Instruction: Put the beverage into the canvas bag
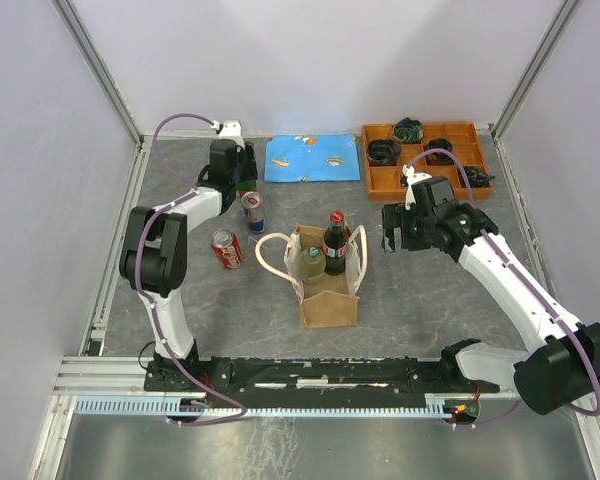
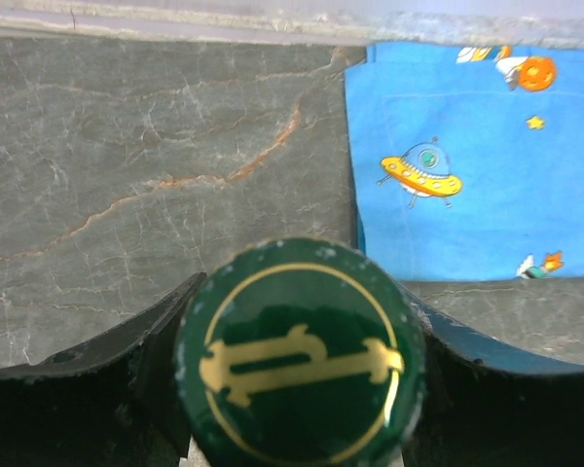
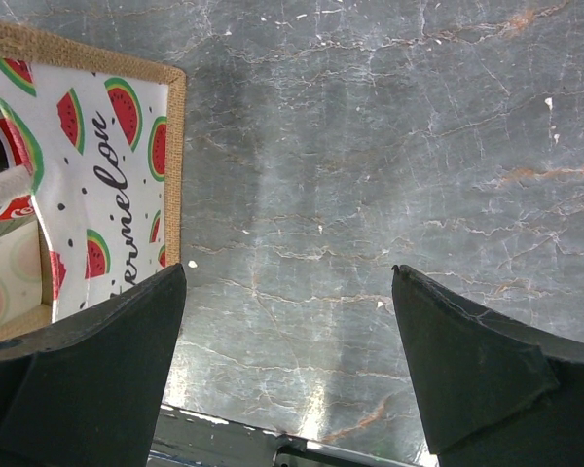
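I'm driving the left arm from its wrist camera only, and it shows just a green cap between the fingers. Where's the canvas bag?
Observer: The canvas bag stands open in the middle of the table, right of the left gripper and nearer the front edge.
Operator: Empty?
Observer: No, a cola bottle and a greenish container already stand in it.
Operator: Anything in between?
Observer: A blue-and-silver can stands upright close to the gripper, on the bag's side.

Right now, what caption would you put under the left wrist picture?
Left gripper grips a green-capped bottle beside a blue spaceship cloth.
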Motion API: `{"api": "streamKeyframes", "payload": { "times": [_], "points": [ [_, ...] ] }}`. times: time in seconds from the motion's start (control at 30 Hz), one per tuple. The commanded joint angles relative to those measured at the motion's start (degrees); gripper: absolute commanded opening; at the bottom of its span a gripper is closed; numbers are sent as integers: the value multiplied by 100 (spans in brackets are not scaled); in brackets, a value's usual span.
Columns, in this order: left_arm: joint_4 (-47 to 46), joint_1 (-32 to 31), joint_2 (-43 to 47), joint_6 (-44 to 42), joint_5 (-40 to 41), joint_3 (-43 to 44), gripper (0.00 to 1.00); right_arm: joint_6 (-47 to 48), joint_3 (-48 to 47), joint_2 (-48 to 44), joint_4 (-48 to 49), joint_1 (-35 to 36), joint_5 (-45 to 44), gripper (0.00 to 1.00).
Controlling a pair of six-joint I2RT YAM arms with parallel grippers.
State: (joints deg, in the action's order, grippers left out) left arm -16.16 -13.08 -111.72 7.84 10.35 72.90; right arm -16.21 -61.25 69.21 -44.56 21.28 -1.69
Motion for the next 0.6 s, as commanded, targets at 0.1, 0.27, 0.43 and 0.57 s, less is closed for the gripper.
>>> {"api": "streamKeyframes", "payload": {
  "times": [0.1,0.27,0.43,0.57],
  "points": [
    [-481,29,1076,-173,-329,771,3,-5,-57,-57,307,14,131,94],
    [-346,34,1345,-165,-466,866,3,-27,3,-103,325,16,176,94],
    [-21,16,1658,-47,-1006,1145,3,-53,84,-186,366,15,187,94],
    [249,-30,1968,69,-1487,1296,3,-92,89,-215,391,14,202,94]
  ]
}}
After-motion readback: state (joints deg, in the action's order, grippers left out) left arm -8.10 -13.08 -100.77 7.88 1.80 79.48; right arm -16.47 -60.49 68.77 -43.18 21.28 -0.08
